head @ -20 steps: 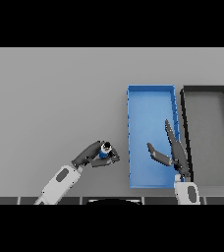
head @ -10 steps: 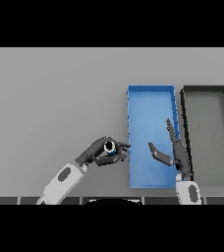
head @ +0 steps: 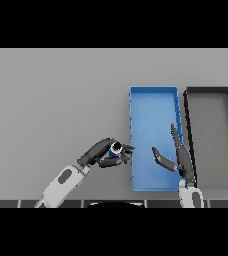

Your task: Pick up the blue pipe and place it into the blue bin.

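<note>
In the head view my left hand [head: 102, 154] is curled round the blue pipe [head: 115, 148], a short blue tube with a dark open end facing up. It hovers just left of the blue bin [head: 153, 100], near the bin's left wall at its near end. My right hand [head: 178, 157] stands open over the bin's near right corner, fingers straight and thumb spread toward the left. Most of the pipe is hidden by my fingers.
A black bin [head: 210, 91] stands directly right of the blue bin, wall to wall. Grey tabletop stretches to the left and far side.
My left hand has carried the pipe to the right, closer to the blue bin's left wall. The right hand has barely moved.
</note>
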